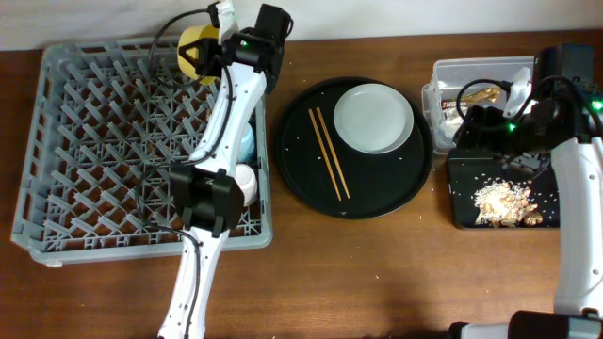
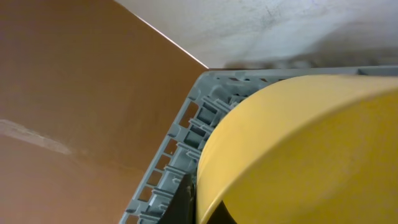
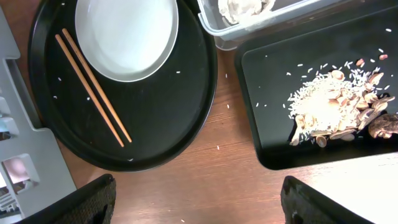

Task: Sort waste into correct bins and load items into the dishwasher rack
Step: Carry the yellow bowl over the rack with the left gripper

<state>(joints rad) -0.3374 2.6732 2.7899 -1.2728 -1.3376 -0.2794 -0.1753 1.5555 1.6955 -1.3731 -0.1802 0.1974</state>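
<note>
At the dishwasher rack far edge, pinches the yellow bowl in the left gripper; risks toppling it outside if released tilted.

The left arm reached far forward from its base, bent at the elbow. Its end effector seemed to be closed on the yellow bowl, though its fingers were mostly hidden. The right arm was folded towards the left, its end effector pointing down with the fingers spread wide apart.
</note>
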